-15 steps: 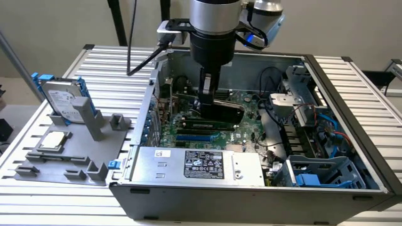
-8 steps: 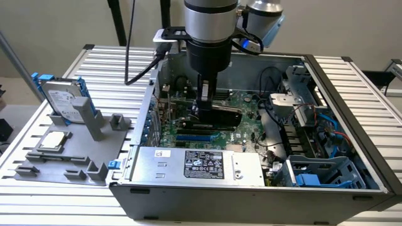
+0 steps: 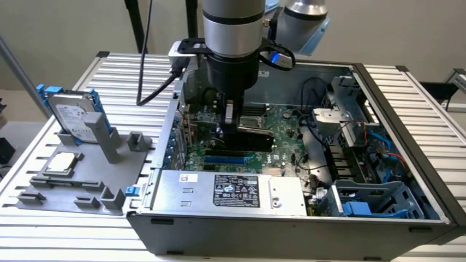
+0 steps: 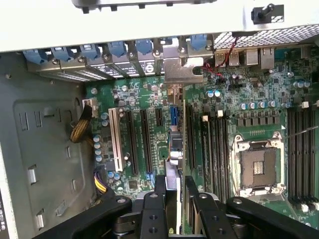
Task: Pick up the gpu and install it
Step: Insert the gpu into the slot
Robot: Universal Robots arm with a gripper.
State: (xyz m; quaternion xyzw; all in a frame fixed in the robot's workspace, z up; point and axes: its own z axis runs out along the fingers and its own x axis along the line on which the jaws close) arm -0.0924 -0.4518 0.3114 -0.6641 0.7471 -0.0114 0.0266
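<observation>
Open computer case (image 3: 291, 234) on a slatted metal worktop (image 3: 120, 73), with the arm reaching down into it from above. We see the pincer (image 3: 233, 126) low inside the case, over the green motherboard (image 3: 280, 123). Its jaws are partly closed and clamp the gpu (image 3: 251, 139) between them. The card stands on edge, its black cooler face turned toward the exterior camera.

In the wrist view the black fingers (image 4: 152, 209) of the pincer (image 4: 175, 201) sit on either side of the card. The gpu (image 4: 185, 129) appears there edge-on as a thin strip running along the expansion slots. Its silver bracket end lies at the case's rear wall, beside the row of blue slot latches (image 4: 114, 49). The card seems to be held a little above its slot, its edge not yet seated. The empty CPU socket (image 4: 259, 167) lies to one side of the card on the same board.

Near the front wall of the case lies the silver power supply (image 3: 226, 191). At the exterior view's left, outside the case, a grey fixture (image 3: 87, 188) rests on the worktop. It carries a hard drive (image 3: 73, 112) with blue rails standing upright at its far end, and a small square CPU chip (image 3: 62, 162) lying flat nearer to us.
</observation>
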